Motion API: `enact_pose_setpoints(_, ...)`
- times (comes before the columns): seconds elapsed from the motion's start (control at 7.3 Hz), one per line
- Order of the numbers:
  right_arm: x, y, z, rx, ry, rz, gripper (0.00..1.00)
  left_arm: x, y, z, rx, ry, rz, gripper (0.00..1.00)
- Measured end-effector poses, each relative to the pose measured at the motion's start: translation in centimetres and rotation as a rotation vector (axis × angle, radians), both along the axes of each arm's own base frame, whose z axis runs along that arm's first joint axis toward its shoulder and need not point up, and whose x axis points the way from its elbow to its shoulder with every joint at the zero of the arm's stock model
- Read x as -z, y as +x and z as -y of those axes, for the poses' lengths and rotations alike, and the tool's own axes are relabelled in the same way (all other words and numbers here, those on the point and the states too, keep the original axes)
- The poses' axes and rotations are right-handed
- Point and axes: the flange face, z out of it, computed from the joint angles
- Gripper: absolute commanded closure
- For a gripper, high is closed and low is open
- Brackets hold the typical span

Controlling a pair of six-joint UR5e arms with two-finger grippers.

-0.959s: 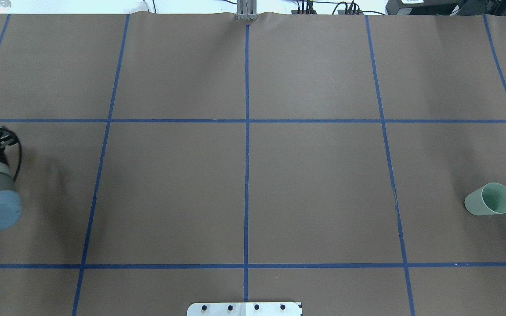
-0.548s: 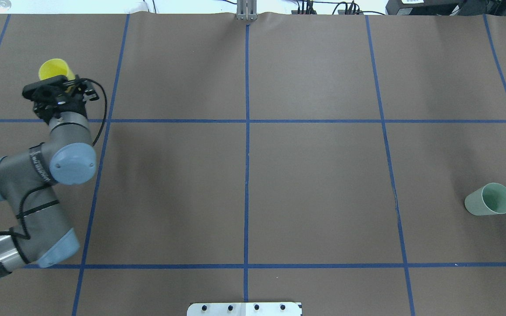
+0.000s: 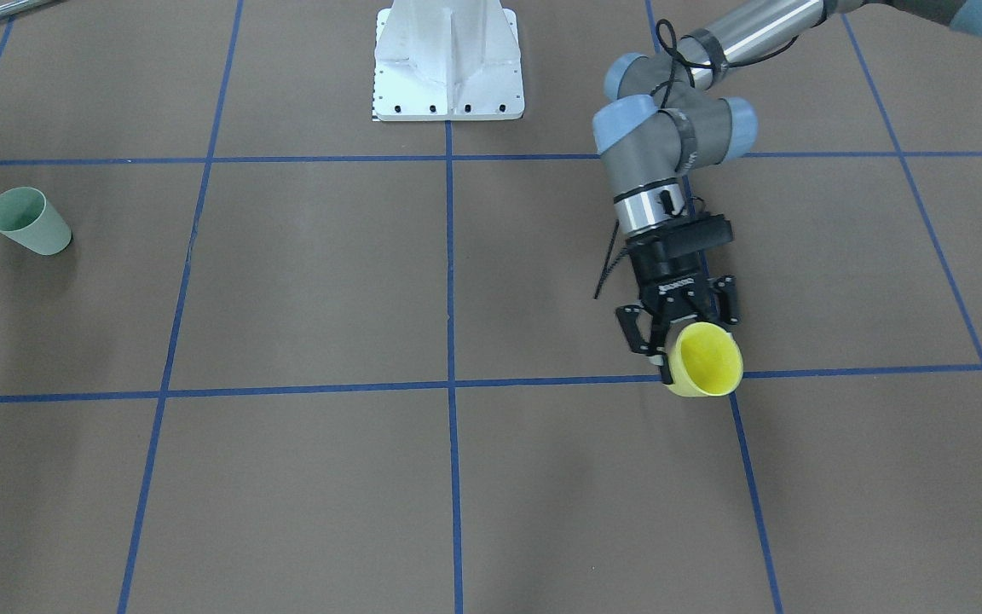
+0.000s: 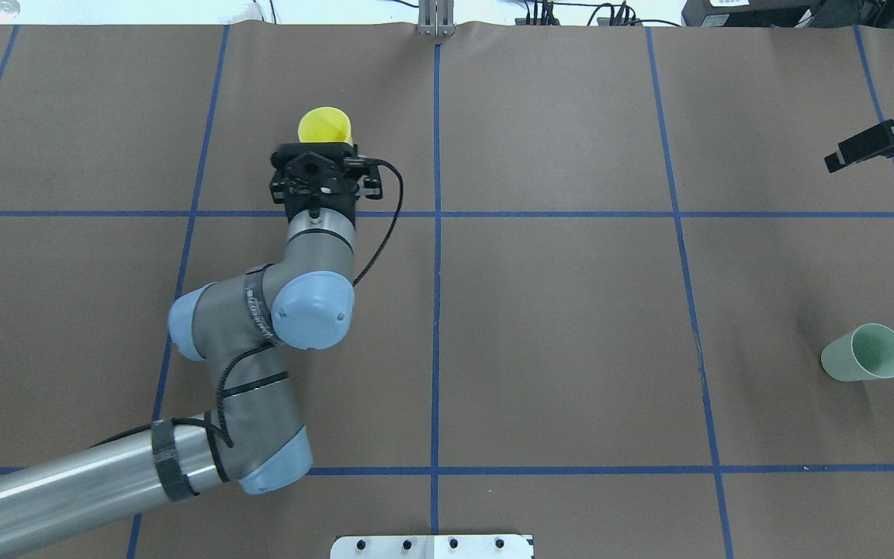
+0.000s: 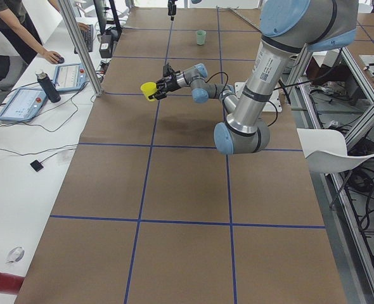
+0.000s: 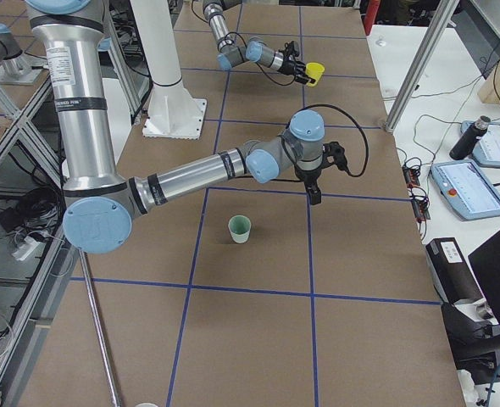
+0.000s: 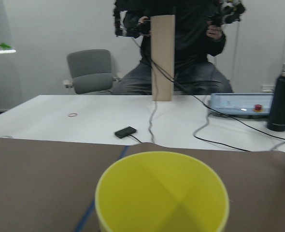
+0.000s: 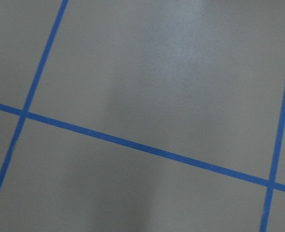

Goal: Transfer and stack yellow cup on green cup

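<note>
Plastic yellow cup, smooth, tapered, sits in left end effector.

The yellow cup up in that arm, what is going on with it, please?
The left gripper has its jaws shut on the yellow cup and holds it in the air over the left half of the table, roughly upright with the mouth facing up. The green cup stands upright and alone far over on the robot's right. The right gripper hovers above that side with no cup in it. The stacking is not yet done.
</note>
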Motion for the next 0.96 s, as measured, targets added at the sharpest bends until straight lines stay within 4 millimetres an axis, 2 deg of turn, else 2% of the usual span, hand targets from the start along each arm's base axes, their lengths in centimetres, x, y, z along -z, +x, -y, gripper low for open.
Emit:
enact_pose_setpoints(0.14,3.6,-3.1,0.8,-0.002,-0.009,0.038,0.00,1.6,2.1,0.1,-0.103,0.074,0.008,1.00)
enact_pose_setpoints(0.27,6.8,-6.0,1.2,0.010,-0.001,0.067,0.00,2.4,2.7,0.4,-0.208,0.151,0.004,1.00)
enact_pose_setpoints(0.55,10.5,-9.6,1.3,0.022,0.003,0.097,0.01,2.8,2.7,0.7,-0.296,0.249,-0.052,0.92)
enact_pose_setpoints(0.69,11.8,-11.0,1.3,0.019,-0.002,0.106,0.01,2.3,2.8,0.7,-0.308,0.268,-0.068,0.82)
enact_pose_setpoints(0.96,14.5,-13.7,1.4,0.026,0.006,0.123,0.01,2.1,2.2,1.1,-0.383,0.312,-0.114,0.71)
